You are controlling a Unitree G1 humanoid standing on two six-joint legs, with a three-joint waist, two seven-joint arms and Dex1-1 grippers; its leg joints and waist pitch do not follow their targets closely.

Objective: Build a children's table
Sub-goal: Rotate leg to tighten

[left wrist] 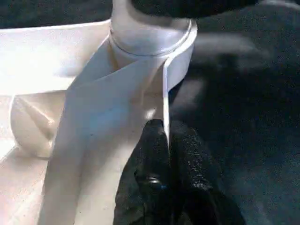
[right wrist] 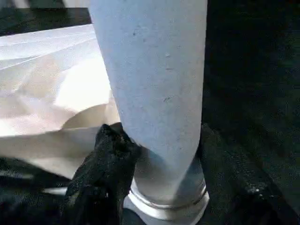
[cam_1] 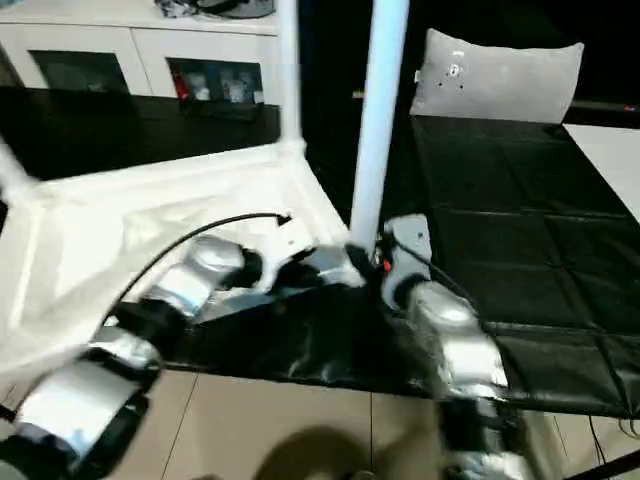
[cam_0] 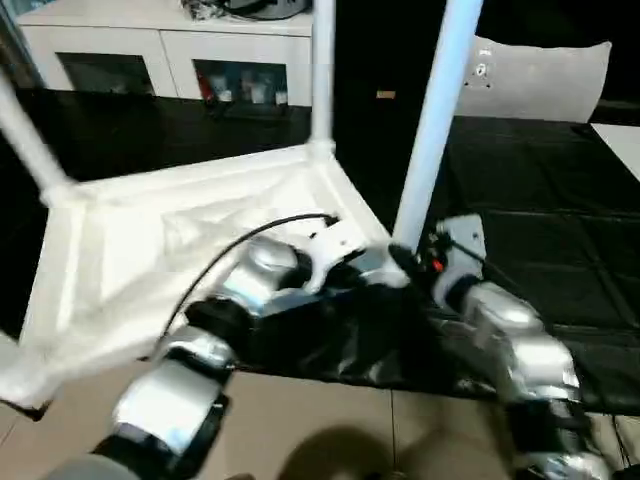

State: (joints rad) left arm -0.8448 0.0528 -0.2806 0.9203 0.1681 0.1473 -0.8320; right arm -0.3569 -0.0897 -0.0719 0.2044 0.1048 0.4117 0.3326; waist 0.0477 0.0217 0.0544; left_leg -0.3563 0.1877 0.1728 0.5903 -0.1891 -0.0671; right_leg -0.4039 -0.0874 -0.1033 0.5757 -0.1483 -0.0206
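Both silver forearms reach forward and converge. The left end effector (left wrist: 168,154) has its black fingers pinched together on the thin edge wall of the tabletop (cam_0: 130,250). The right end effector (right wrist: 154,159) has its fingers set around the base of a table leg (right wrist: 154,84), one black finger (right wrist: 110,154) touching it.

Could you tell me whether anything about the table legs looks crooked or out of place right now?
No: the near leg stands upright, and the far leg stands straight on the upturned tabletop. The near leg looks fully seated in its corner socket.
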